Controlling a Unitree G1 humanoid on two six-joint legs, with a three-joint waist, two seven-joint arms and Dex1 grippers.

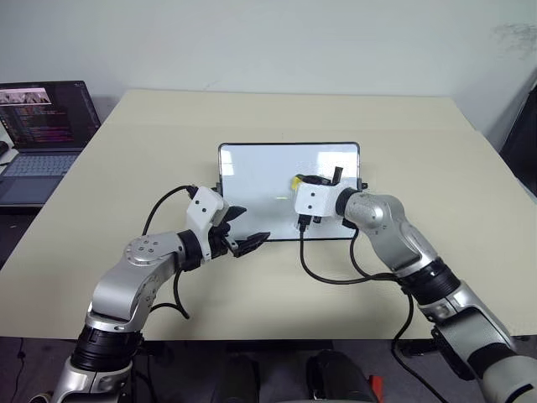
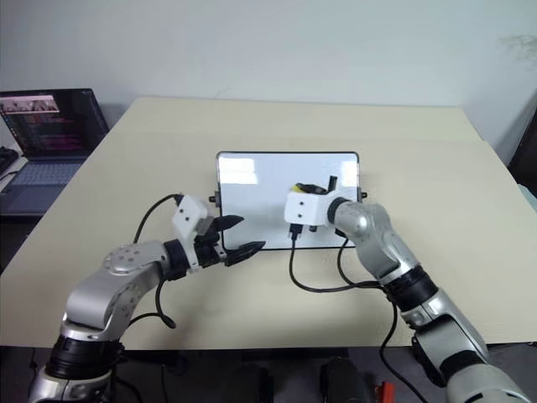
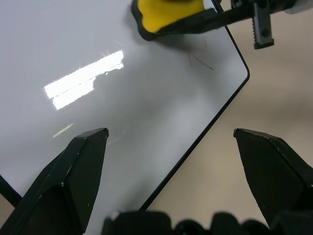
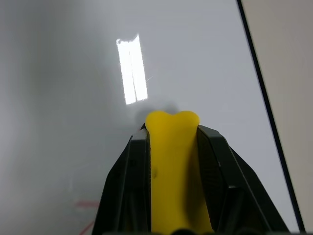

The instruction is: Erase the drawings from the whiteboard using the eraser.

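Wiping is the step in hand: the right end effector (image 4: 172, 142) is clamped on the eraser (image 4: 174, 166) and holds it against the whiteboard (image 1: 260, 180), over the board's right half. The whiteboard stands upright near the middle of the beige surface (image 1: 126, 168), with a laptop (image 1: 42, 134) well off to the robot's left on a separate desk.

In the left wrist view, faint red drawings (image 3: 201, 58) are visible just beside the eraser, near the board's rounded corner; a trace of red (image 4: 88, 205) also sits close by the right end effector's fingers in the right wrist view. Much of the board looks clean, so I judge the task well along but not finished. The next move calls for sliding the eraser across those thin lines with steady forward pressure, keeping its dark underside flat and staying inside the frame edge.

The left end effector (image 1: 239, 231) hangs with its jaws spread wide and empty, near the board's lower left edge; whether it touches the frame I cannot tell.

The board is glossy and hard, throwing back bright strips of ceiling light, with a thin black frame. The eraser is a smooth yellow block, pinched in at the waist, and looks slightly soft. The fingers (image 3: 73, 171) are matte black wedges
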